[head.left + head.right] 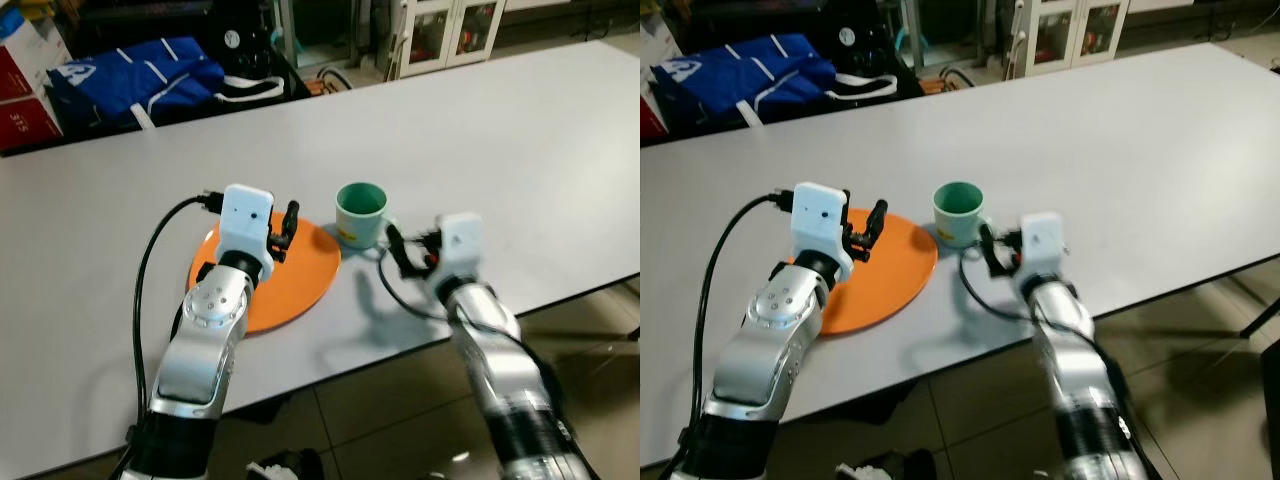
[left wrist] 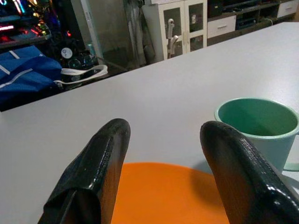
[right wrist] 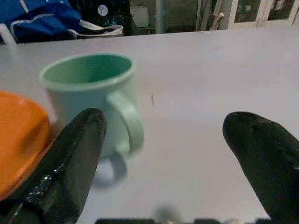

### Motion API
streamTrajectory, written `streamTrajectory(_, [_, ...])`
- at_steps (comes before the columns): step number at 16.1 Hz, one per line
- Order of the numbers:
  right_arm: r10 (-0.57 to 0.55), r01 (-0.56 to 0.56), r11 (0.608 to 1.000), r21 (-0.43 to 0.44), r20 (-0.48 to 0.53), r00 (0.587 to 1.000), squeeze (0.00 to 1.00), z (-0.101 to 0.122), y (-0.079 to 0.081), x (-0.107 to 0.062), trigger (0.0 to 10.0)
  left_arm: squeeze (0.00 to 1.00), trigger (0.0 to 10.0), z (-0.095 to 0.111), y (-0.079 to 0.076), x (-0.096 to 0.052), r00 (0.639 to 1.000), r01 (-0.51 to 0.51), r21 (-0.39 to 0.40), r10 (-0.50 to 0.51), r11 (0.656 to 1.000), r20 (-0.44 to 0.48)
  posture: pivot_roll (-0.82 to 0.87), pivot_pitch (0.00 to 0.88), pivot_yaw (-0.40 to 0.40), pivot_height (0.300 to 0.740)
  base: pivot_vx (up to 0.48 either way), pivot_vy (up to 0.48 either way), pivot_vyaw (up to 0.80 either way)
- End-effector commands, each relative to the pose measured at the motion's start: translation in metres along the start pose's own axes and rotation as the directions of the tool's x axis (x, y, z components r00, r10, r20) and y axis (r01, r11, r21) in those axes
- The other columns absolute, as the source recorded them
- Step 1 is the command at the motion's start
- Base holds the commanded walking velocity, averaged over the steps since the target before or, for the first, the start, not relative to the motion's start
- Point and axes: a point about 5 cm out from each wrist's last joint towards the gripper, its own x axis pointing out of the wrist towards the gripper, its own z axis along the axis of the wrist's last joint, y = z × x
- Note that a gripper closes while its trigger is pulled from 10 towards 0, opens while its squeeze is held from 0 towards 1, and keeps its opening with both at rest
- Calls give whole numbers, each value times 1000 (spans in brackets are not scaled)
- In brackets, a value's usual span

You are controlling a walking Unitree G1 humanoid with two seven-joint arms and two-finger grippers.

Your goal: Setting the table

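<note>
Green mug (image 1: pixel 360 213): upright, mouth up, on the grey table (image 1: pixel 520 160) near its front edge, just right of the orange plate (image 1: pixel 300 275); its handle points toward the robot and the right gripper. Orange plate: lies flat, its right rim close to the mug. Left gripper (image 1: pixel 283 231): above the plate, fingers (image 2: pixel 100 163) spread apart, holding nothing. Right gripper (image 1: pixel 400 250): low over the table just before the mug, fingers (image 3: pixel 74 158) wide apart, the handle between them but untouched. Blue bag (image 1: pixel 130 80) with white stripes: behind the table's far edge. Red and white box (image 1: pixel 25 100) at far left: bears writing too small to read.
</note>
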Motion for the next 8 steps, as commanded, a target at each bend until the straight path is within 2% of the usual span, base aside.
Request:
streamTrajectory(1, [-40,41,999,-35,29,999,0,6,-5,-8,10000,0,10000,-1,4,0,1000,-3,-6,3,1000,-6,-61,16,96,740,0,0,0])
streamTrajectory(3, [-116,121,990,-73,67,991,0,7,-12,-19,10000,0,10000,-3,5,0,1000,-6,-9,6,1000,-6,-79,0,92,740,0,0,0])
streamTrajectory(5, [-121,135,984,-117,116,986,0,11,-8,-28,10000,0,10000,-9,9,-4,999,-30,-48,29,998,-18,-101,0,94,740,0,0,0])
streamTrajectory(7, [-106,116,989,-94,111,988,0,14,-2,-23,10000,0,10000,-17,13,-9,996,-73,-96,68,993,-56,-104,0,83,740,0,0,0])
streamTrajectory(8, [-98,109,989,-97,111,989,0,15,-4,-16,10000,0,10000,-17,12,-8,995,-91,-113,85,989,-56,-98,0,71,740,-289,244,0])
